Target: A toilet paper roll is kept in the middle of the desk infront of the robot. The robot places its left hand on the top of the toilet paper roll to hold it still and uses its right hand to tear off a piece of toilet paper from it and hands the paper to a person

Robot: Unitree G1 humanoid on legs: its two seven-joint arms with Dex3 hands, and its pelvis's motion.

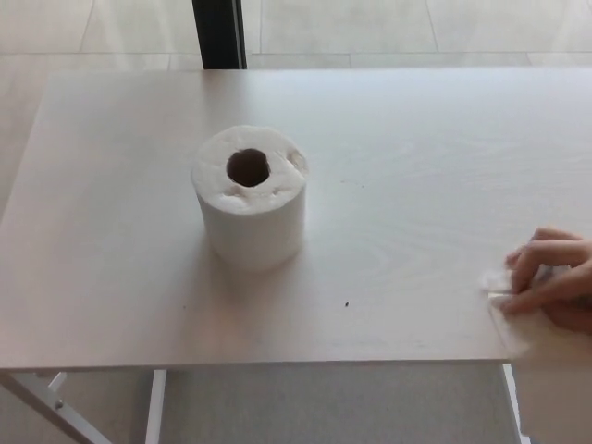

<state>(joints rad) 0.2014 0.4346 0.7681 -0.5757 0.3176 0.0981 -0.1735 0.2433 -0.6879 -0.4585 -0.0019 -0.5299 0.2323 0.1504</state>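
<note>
A white toilet paper roll (250, 196) stands upright on the pale desk (398, 166), a little left of the middle, its brown core hole facing up. At the desk's front right corner a person's hand (552, 282) holds a torn white piece of paper (546, 370), which hangs down past the desk's edge. Neither of my hands shows in the head view.
A dark post (219, 33) rises behind the desk's far edge. White desk legs (153, 407) show below the front edge, over a tiled floor.
</note>
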